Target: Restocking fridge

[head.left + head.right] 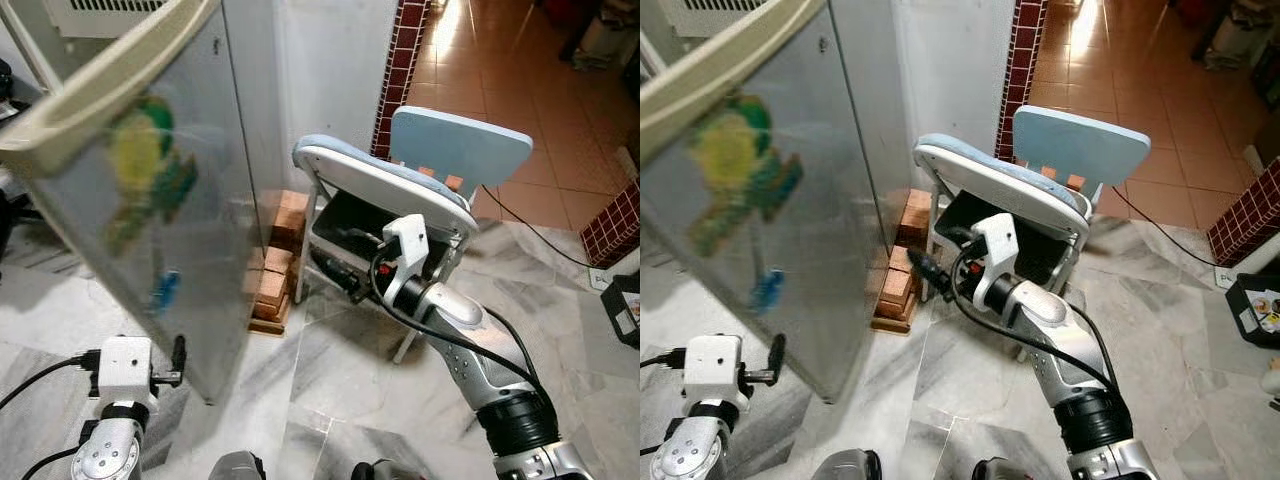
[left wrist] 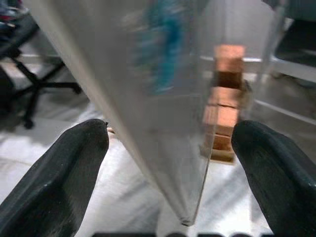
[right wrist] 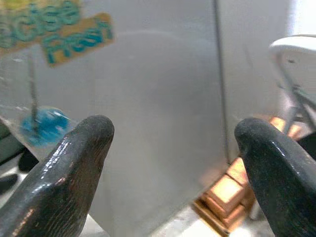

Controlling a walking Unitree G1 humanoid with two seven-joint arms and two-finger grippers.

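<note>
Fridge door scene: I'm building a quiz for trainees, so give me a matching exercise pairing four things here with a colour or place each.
Things:
1. fridge door
2. chair
3. bricks
4. right gripper

Descriptions:
A. stacked on the floor between fridge and chair
B. light blue back and seat
C. swung open, grey, with blurred yellow, green and blue stickers
D. fingers apart, held in front of the chair's underside

Pairs: 1-C, 2-B, 3-A, 4-D

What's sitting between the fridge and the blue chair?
A stack of bricks on the floor, between the fridge and the blue chair, in both eye views.
</note>
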